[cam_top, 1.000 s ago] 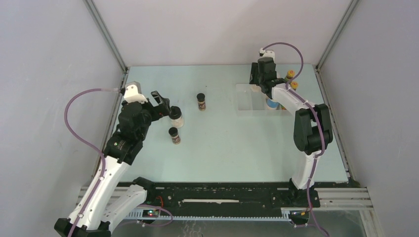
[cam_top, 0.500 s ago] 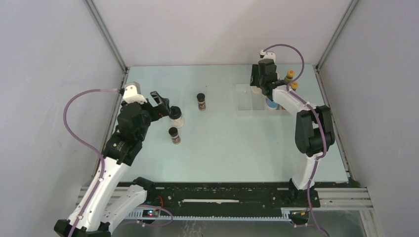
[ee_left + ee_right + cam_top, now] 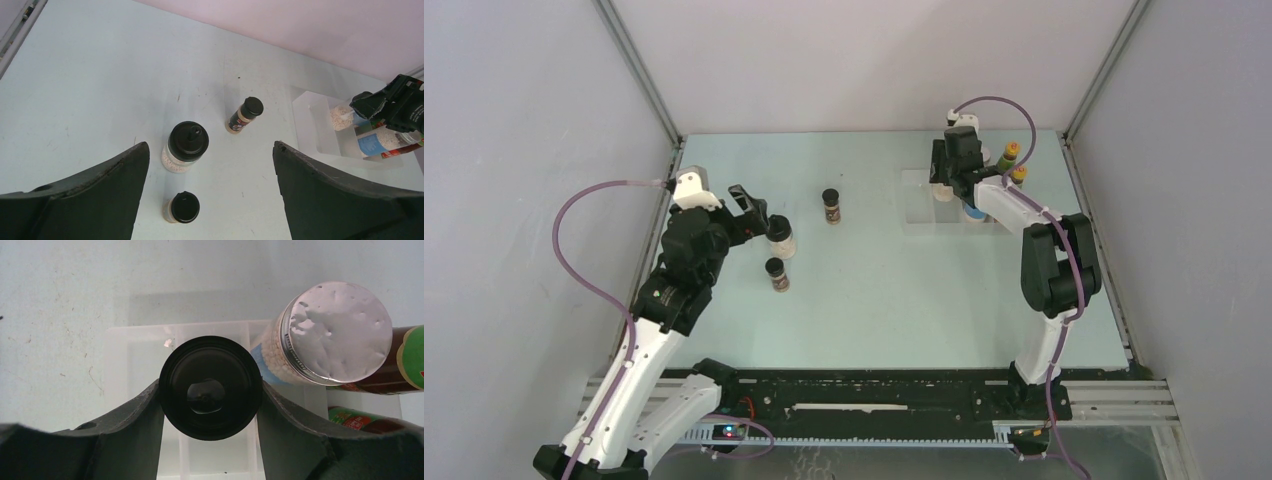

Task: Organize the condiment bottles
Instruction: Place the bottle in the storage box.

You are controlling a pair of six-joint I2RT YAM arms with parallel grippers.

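Black-lidded jar (image 3: 210,388) in right gripper (image 3: 210,396) at clear tray (image 3: 116,371)

Two black-lidded jars (image 3: 187,145), two tiny jars (image 3: 184,207), two bottles (image 3: 1010,152)

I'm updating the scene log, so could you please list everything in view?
Black-lid jars: two, pale; one by the left pincer, one in the right pincer at the tray.
Tiny jars: two, dark; on the table, left of centre.
Grey-lid jar: one clear, blue label; in the tray.
Sauce bottles: two, red, yellow caps; tray's right end.
Tray: one, clear; far right.
Table: one, pale green.
Pincers: two, black; left open, right shut on a jar.
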